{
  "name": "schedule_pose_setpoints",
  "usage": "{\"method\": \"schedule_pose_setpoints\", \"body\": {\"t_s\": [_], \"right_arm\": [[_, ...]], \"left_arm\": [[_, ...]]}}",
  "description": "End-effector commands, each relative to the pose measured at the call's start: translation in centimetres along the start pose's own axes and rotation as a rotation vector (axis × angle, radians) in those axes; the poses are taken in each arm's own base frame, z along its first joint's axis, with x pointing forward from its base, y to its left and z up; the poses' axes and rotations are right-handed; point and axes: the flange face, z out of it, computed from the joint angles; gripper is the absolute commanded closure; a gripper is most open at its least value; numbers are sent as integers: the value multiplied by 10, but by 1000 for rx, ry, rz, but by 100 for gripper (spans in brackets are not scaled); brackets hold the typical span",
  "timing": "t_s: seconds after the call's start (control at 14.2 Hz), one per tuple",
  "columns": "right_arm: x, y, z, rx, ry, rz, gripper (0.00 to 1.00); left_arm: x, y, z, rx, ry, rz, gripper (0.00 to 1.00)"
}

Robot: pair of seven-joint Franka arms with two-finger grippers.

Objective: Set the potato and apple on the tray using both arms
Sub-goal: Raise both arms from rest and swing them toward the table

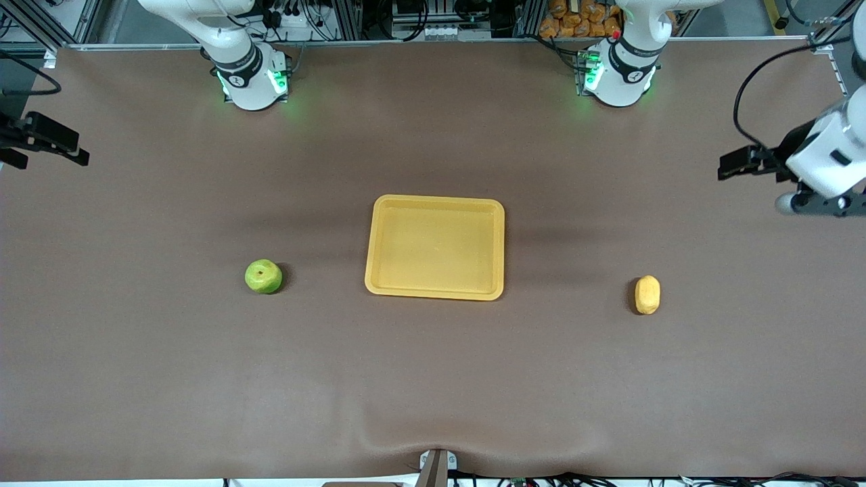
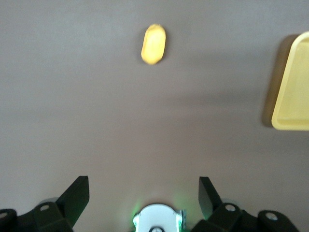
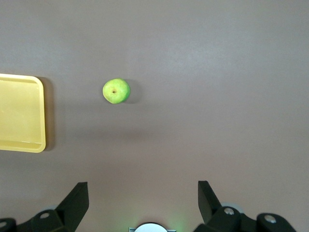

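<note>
Apple (image 1: 263, 276) lies at the yellow tray's (image 1: 370, 270) nine o'clock, potato (image 1: 647, 295) at its three, both on the table.

Both look light, firm and smooth: pinch across the middle. Right gripper (image 3: 143, 200) and left gripper (image 2: 144, 195) hover high with fingers spread.

A robotics lab, set up for testing. Two white robot arms stand on bases glowing green (image 1: 254, 81) along one edge of a wide table (image 1: 433, 379) covered in plain brown matting. Past that edge are aluminium frame rails (image 1: 352, 20), bundles of black cables (image 1: 318, 13) and electronic boxes. A camera mount (image 1: 436, 467) is clamped to the table edge nearest the front camera. The left gripper (image 2: 144, 193) hangs over bare matting.
</note>
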Motion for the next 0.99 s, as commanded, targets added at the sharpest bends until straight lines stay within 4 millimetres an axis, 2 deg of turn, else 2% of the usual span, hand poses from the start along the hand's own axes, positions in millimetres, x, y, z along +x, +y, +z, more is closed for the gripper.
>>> {"method": "schedule_pose_setpoints", "body": {"t_s": [0.0,0.28,0.42,0.56,0.71,0.92], "right_arm": [[3,4,1,-1,-10,-1,0],[5,9,6,1,-20,5,0],[9,10,22,3,-52,5,0],[11,10,28,-2,-61,3,0],[20,12,52,0,-108,7,0],[22,13,63,-2,-127,7,0]], "left_arm": [[19,2,16,-11,6,8,0],[36,4,54,-12,25,12,0],[40,7,74,-12,49,16,0],[43,11,91,-12,73,23,0],[44,14,111,-13,85,26,0],[45,16,139,-14,116,28,0]]}}
